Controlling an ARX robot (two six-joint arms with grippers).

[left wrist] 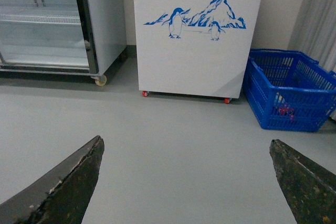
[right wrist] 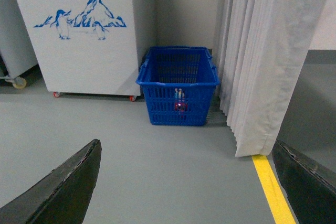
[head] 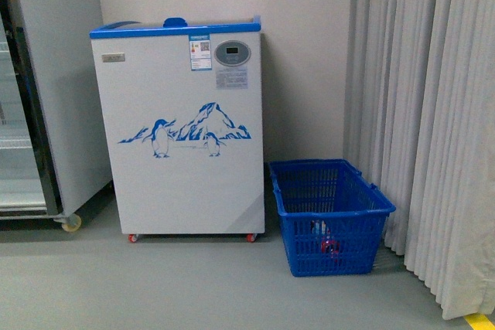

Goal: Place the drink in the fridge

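Grey floor [head: 155,284], white wall, curtain [head: 433,113] on the right. The drink [head: 325,239] sits low in the blue basket [head: 336,212], seen through the mesh, and the basket stands just beside the fridge [head: 182,129]. Left pincer [left wrist: 186,142] and right pincer [right wrist: 186,142] are both spread apart, empty and well apart from everything. Step looks like approach, nothing grasped yet. The next move likely calls for reaching down into the basket for the drink. The fridge lid is shut.
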